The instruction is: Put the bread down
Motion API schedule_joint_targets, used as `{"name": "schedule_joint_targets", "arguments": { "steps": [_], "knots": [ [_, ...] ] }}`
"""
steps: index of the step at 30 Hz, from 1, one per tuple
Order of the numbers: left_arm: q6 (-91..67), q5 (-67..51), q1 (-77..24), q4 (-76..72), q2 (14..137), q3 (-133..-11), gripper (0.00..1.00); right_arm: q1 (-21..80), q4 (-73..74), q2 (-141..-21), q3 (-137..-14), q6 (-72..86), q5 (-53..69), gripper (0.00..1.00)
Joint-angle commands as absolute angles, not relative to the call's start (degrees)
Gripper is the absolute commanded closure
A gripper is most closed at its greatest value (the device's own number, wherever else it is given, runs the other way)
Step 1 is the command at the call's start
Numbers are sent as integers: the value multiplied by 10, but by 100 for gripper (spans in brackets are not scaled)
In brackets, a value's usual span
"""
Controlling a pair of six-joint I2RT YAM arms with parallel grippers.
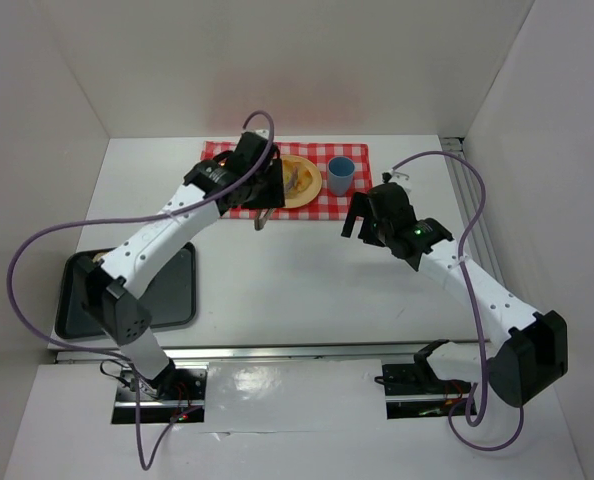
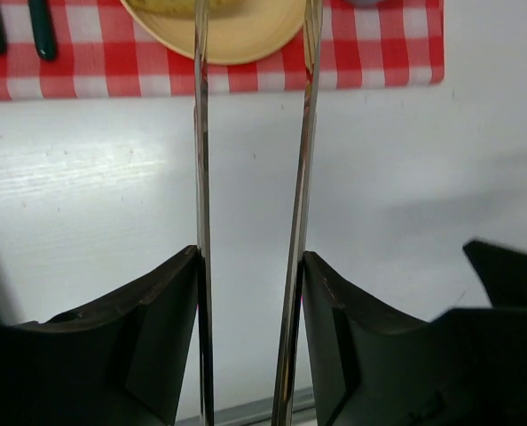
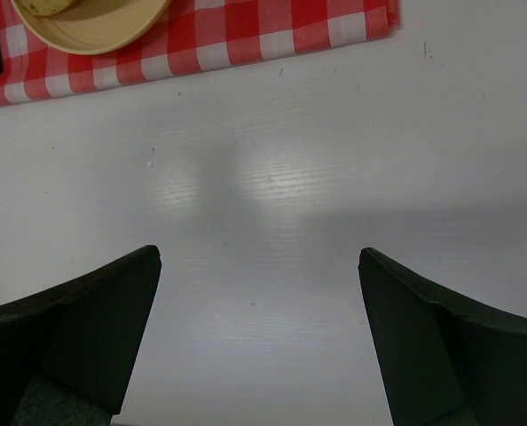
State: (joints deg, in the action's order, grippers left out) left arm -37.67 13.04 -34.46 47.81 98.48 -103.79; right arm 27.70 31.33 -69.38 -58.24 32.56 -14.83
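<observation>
The left pincer (image 2: 250,257) is gripping the metal tongs (image 2: 307,133) to reach the yellow plate (image 2: 246,40) by the far edge of the worktop (image 2: 423,177), where the bread (image 3: 49,5) is lying, while the right pincer (image 3: 259,253) is hanging open and empty.

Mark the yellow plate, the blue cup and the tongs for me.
yellow plate (image 1: 316,189): top external view, bare right rim.
blue cup (image 1: 340,176): top external view, middle of cup.
tongs (image 2: 201,177): left wrist view, left metal arm.
</observation>
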Motion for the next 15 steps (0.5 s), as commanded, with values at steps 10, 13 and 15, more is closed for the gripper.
{"name": "schedule_joint_targets", "arguments": {
  "steps": [10, 13, 15],
  "knots": [
    [-428, 169, -504, 283, 843, -656, 39, 272, 320, -679, -599, 336, -159, 0],
    [-460, 177, -525, 265, 854, -627, 14, 272, 320, -679, -599, 336, -159, 0],
    [-467, 177, -525, 274, 874, -637, 3, 272, 320, -679, -599, 336, -159, 0]
  ]
}}
